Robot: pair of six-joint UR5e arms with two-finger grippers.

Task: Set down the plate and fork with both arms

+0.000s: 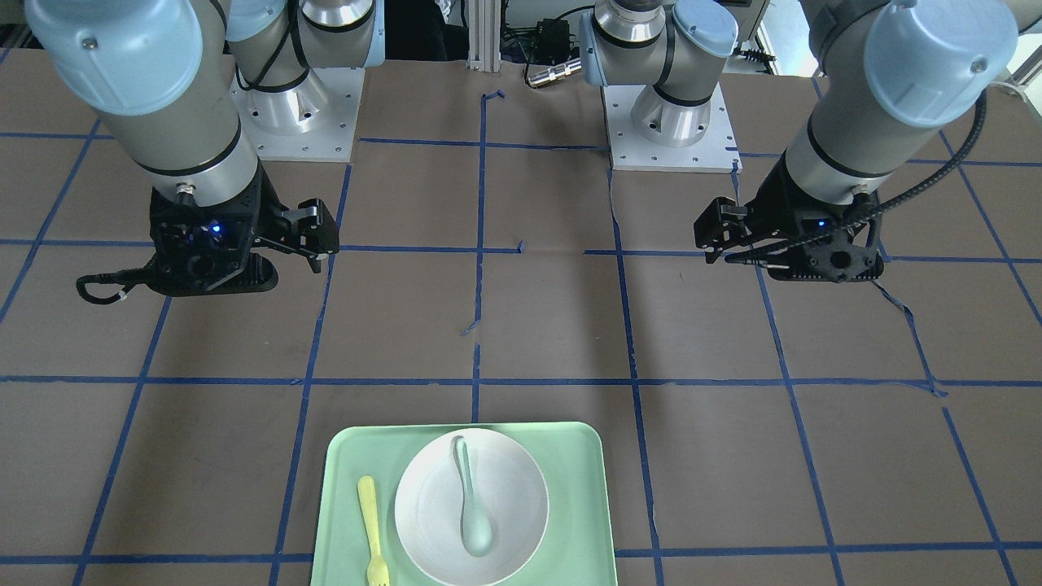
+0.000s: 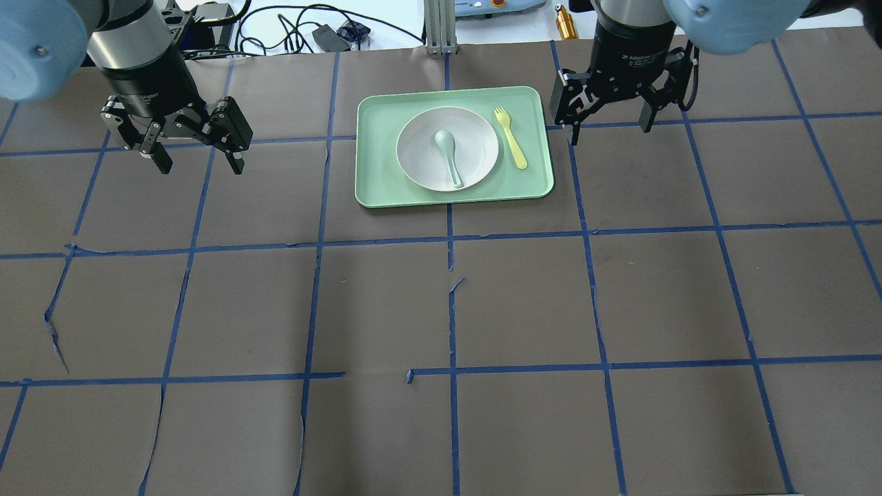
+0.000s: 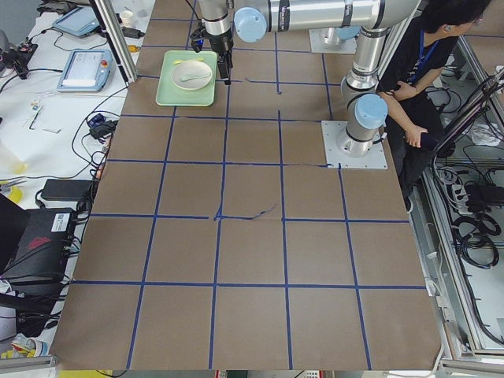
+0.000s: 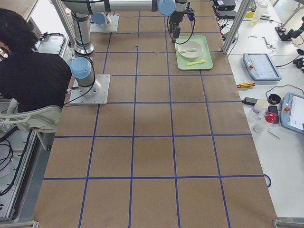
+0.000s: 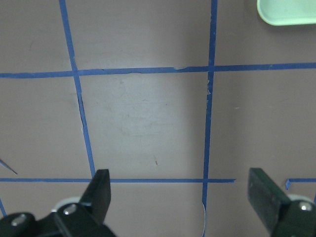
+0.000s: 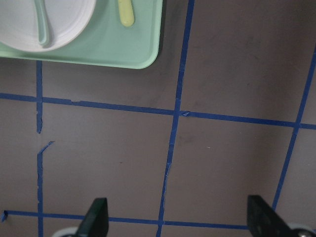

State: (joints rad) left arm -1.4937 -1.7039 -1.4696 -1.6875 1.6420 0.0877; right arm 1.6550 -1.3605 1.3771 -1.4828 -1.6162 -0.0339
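Note:
The white plate (image 2: 420, 151) sits in the middle of the mint-green tray (image 2: 375, 179) at the far centre of the table. The pale-yellow fork (image 2: 510, 138) lies on the tray just right of the plate. My left gripper (image 2: 200, 165) is open and empty, hovering well left of the tray. My right gripper (image 2: 610, 131) is open and empty, hovering just right of the tray. The right wrist view shows the plate (image 6: 64, 24), the fork's handle (image 6: 126, 12) and the tray's corner (image 6: 123, 54) at its upper left. The left wrist view shows only a tray corner (image 5: 289, 12).
A pale grey-green spoon (image 2: 449, 155) lies in the plate. The table is brown with a blue tape grid. The arm bases (image 1: 667, 122) stand at the robot's side. A seated person (image 3: 417, 71) is next to the bases. Pendants and cables lie beyond the far edge.

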